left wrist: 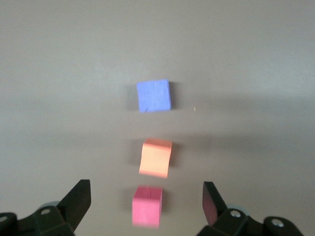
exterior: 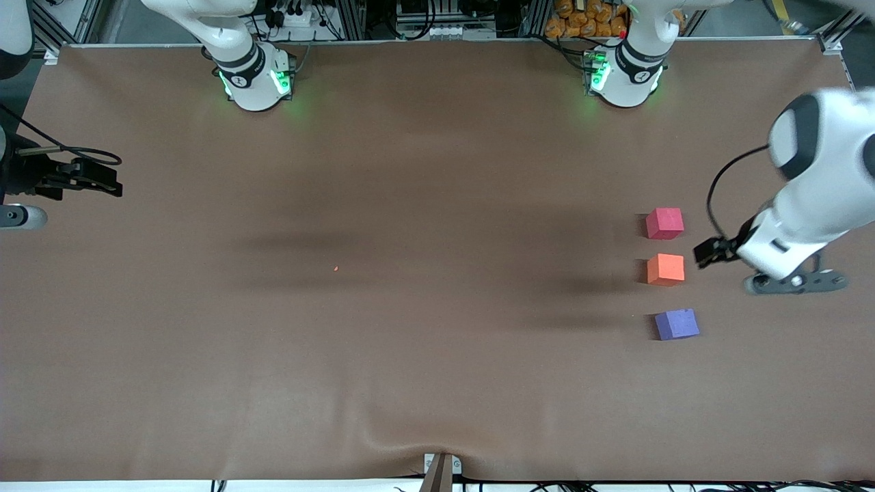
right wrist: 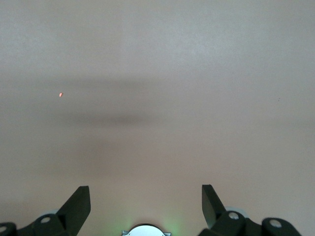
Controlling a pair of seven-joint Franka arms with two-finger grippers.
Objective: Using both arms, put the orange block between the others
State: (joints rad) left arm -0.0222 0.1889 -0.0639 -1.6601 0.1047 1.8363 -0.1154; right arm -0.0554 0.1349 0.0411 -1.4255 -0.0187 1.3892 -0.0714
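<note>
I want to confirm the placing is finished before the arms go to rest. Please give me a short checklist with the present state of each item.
1. Orange block sits between the pinkish-red cube and the purple-blue cube: ok.
2. The three cubes are apart, none touching: ok.
3. Left hand open and holding nothing: ok.
4. Left hand clear of the cubes, at the left arm's end of the table: ok.
5. Right hand open and empty, waiting over bare table at the right arm's end: ok.
6. Gaps exactly even: cannot tell.

The front view looks down on the whole table (exterior: 410, 342). Each wrist view looks past its pincer; the front and left share the orange block (exterior: 666, 268)
</note>
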